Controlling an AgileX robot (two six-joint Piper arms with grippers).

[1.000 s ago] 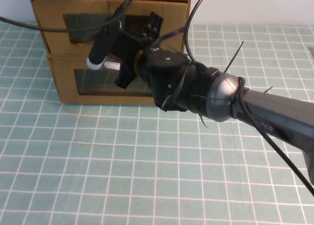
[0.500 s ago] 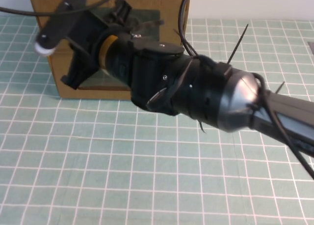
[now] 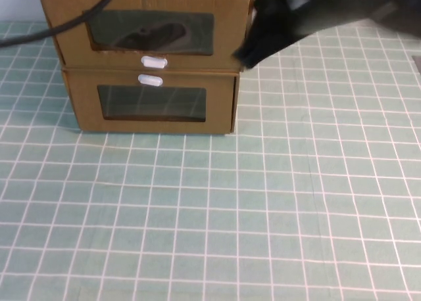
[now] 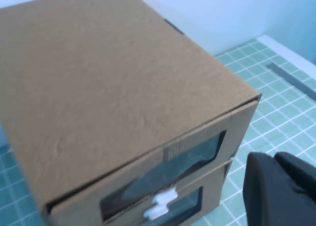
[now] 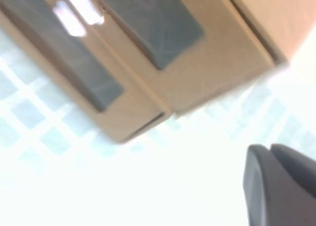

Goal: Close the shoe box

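The shoe box [image 3: 148,31] sits at eleven o'clock, stacked on the lower box [image 3: 152,104], front edges almost flush. Open mat [image 3: 210,215] lies below. My right claw [image 3: 263,35] blurs at one o'clock; its grip, like my left claw's [image 4: 279,191], I can't tell.

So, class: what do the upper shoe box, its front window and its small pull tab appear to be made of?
Shoe box: matte brown cardboard, going by the fibrous surface and raw edges. Window: probably clear plastic film, as it is see-through with a dull sheen. Pull tab: smooth white, likely plastic. The right gripper blurs beside the box's right corner; the left gripper sits near its front.
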